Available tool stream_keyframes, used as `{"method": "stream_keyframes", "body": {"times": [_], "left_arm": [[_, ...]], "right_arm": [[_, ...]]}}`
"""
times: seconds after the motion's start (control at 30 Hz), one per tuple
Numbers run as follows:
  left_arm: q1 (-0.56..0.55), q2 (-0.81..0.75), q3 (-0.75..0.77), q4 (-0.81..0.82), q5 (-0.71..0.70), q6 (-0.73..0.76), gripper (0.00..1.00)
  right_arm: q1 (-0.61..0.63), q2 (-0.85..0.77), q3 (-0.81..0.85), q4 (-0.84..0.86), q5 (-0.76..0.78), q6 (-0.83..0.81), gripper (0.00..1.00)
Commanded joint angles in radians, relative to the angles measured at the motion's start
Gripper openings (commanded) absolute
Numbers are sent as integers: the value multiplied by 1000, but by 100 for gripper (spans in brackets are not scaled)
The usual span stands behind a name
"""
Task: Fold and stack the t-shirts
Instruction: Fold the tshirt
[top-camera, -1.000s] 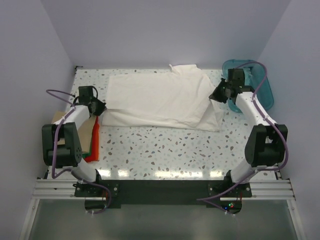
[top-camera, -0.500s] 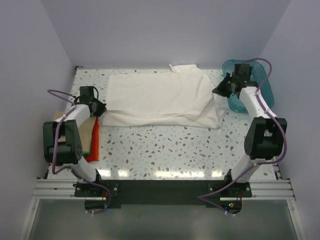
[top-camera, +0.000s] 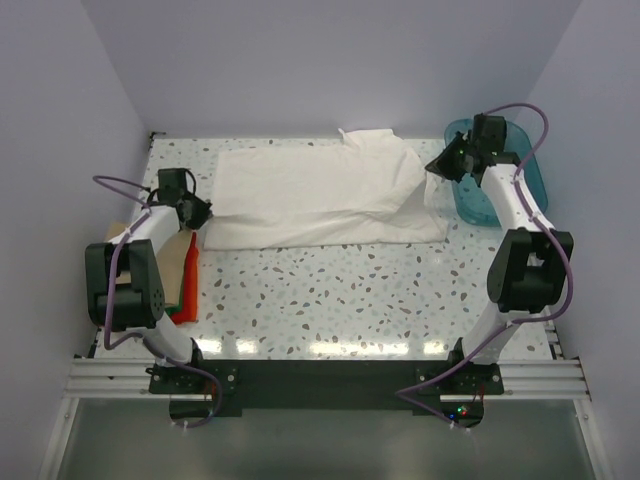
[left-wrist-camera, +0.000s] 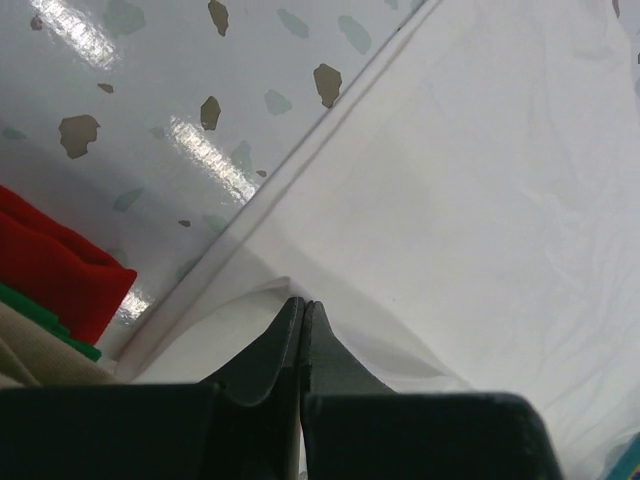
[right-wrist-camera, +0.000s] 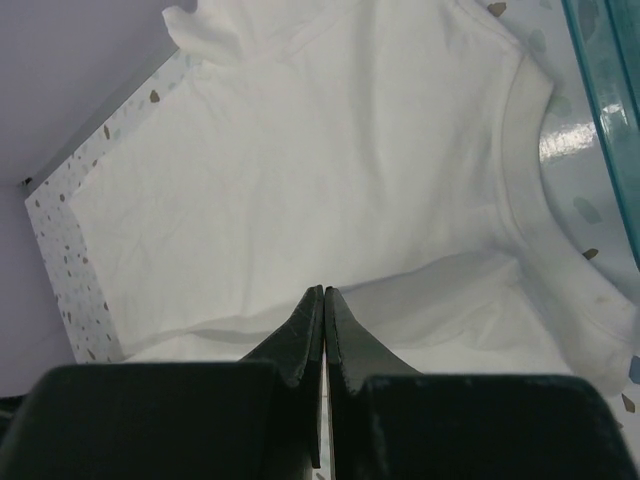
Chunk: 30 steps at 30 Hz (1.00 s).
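The white t-shirt (top-camera: 320, 190) lies lengthwise across the table's far half at twelve o'clock, with the collar toward three, the hem toward nine and a sleeve poking out at one. A crease runs along its near side. My left gripper (left-wrist-camera: 302, 305) and right gripper (right-wrist-camera: 323, 292) pinch its ends, tenting the cloth. At nine o'clock the red t-shirt (top-camera: 190, 268), green t-shirt (top-camera: 180, 314) and tan t-shirt (top-camera: 170, 262) lie folded in one pile.
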Motion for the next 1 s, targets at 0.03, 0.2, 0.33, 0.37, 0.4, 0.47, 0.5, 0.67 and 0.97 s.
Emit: {"method": "stream_keyframes", "body": {"times": [0.03,0.2,0.33,0.37,0.4,0.47,0.5,0.67,0.97], "left_arm": [[5,9,63,17,-5,0,0],[17,26,81,17,2,2,0],[20,51,106,17,11,6,0],[19,57,112,16,12,9,0],[19,69,118,17,12,14,0],[20,83,132,17,15,22,0],[20,95,143,20,17,25,0],[20,132,174,25,17,36,0],[25,184,207,53,17,71,3]], "right_arm": [[-22,9,43,16,-29,0,0],[-39,12,41,16,-32,1,0],[-42,18,42,17,-37,1,0],[-43,23,44,17,-38,3,0],[-43,25,42,17,-38,1,0],[-43,34,41,22,-41,3,0],[-42,40,38,25,-41,3,0],[-43,74,32,51,-55,9,0],[-42,219,144,53,-106,7,1]]}}
